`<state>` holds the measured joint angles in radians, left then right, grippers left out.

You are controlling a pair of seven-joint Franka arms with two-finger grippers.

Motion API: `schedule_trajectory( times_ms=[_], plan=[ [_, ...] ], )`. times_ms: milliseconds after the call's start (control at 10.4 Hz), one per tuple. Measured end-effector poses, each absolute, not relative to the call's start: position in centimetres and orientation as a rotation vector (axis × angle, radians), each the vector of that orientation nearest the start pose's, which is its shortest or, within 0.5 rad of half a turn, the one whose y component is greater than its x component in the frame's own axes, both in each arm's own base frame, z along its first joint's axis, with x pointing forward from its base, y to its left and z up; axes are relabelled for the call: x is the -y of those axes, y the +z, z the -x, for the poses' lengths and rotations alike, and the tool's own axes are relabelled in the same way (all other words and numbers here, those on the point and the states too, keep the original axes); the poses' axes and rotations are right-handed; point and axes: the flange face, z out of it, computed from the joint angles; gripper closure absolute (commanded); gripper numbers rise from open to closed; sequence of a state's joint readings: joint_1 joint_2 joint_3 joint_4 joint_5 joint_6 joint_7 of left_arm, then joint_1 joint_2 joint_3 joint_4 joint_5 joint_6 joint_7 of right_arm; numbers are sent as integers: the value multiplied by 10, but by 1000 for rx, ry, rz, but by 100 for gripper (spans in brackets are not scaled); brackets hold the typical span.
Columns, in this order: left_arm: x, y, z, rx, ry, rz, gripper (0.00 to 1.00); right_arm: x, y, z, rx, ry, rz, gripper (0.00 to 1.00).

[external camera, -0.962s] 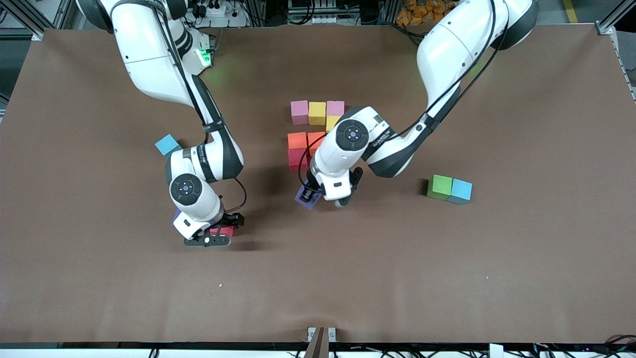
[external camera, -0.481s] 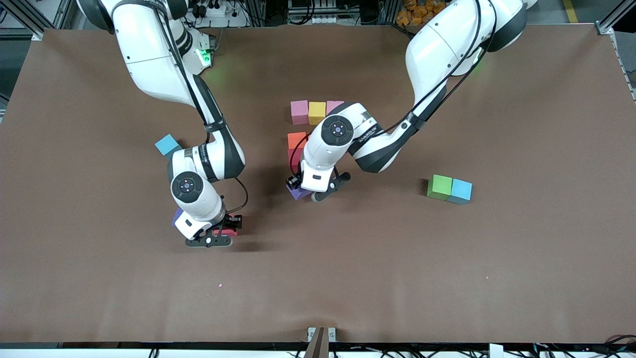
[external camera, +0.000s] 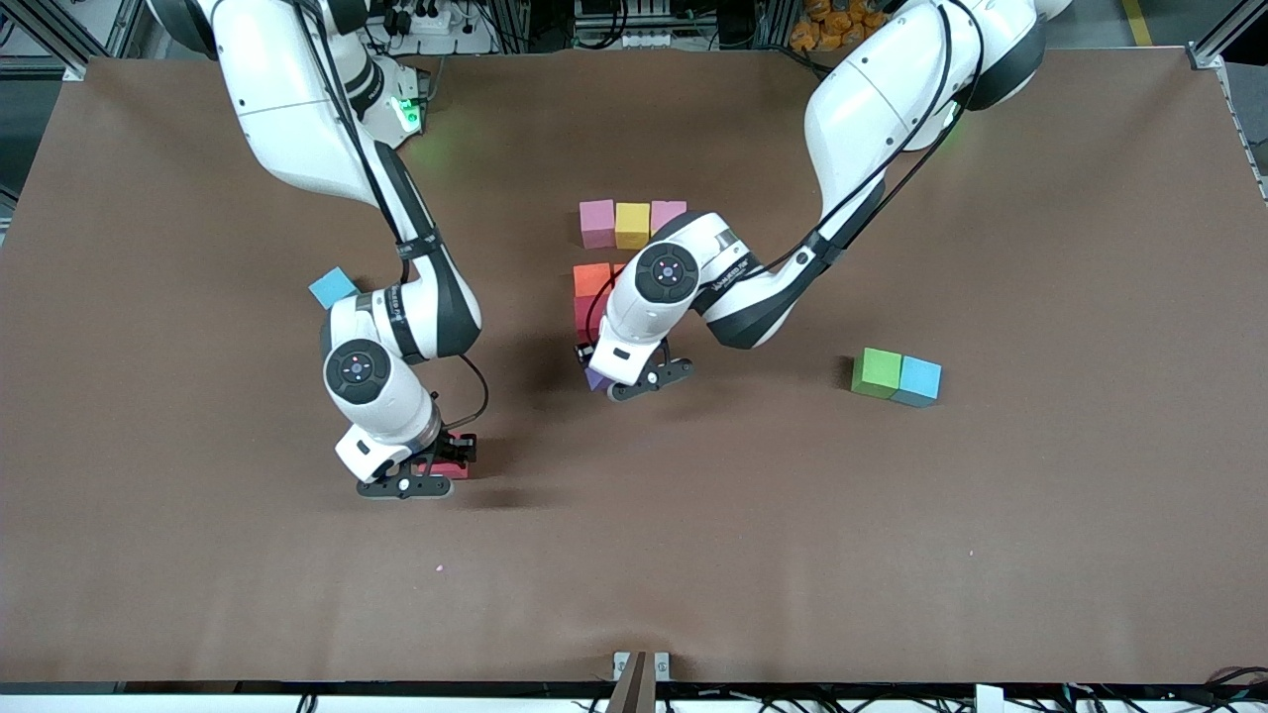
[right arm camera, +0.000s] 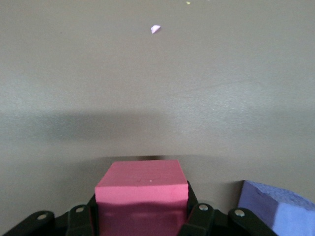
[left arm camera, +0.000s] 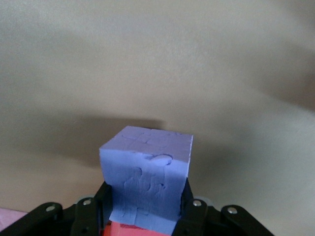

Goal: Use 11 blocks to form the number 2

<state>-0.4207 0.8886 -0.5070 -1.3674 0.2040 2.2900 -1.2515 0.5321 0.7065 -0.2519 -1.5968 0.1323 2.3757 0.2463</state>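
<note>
You see the right hand [external camera: 421,477] low over the counter [external camera: 792,545], toward the right arm's end, and it pinches a red block [external camera: 448,467]; in the right wrist view this block [right arm camera: 142,196] looks pink-red and sits between the two fingers [right arm camera: 78,216], with a purple-blue block [right arm camera: 275,209] just beside it, cut off by the edge of the picture. In the front view that neighbour is covered by the wrist, so you cannot find it there. The left hand [external camera: 634,381] is beside the unfinished number 2 [external camera: 619,257], on the side nearer to the front camera, and it pinches a purple block [external camera: 595,378]; only a small corner of it shows under the arm in the front view, but the left wrist view shows the purple block [left arm camera: 145,182] clearly, clamped between the fingers [left arm camera: 189,216], with something red under it, cut off by the edge. Of the number you see the row pink [external camera: 596,222], yellow [external camera: 632,224], pink [external camera: 669,212], then an orange block [external camera: 591,279] and a red one [external camera: 586,315] nearer to the front camera; the left arm hides the remaining part, so you cannot count all blocks. A green block [external camera: 878,371] touches a light-blue cube [external camera: 919,380] toward the left arm's end, and another light-blue cube [external camera: 333,287] lies by the right arm.
</note>
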Motion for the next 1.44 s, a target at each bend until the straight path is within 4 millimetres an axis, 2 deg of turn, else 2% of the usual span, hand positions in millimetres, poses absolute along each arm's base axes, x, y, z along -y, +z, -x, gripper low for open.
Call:
schedule_trajectory(
  times_ms=[289,866,1058,1443],
  plan=[
    [541,233,-514,621,216,3282,81,-217,246,-673,2,-176,3168,51],
    [550,223,-504,584,218,3291,80,-218,246,-672,3,-172,3169,51],
    [556,219,-499,504,203,3311,80,-218,246,-672,3,-171,3169,51],
    [548,215,-507,408,170,3320,80,-220,245,-671,7,-164,3167,51]
  ],
)
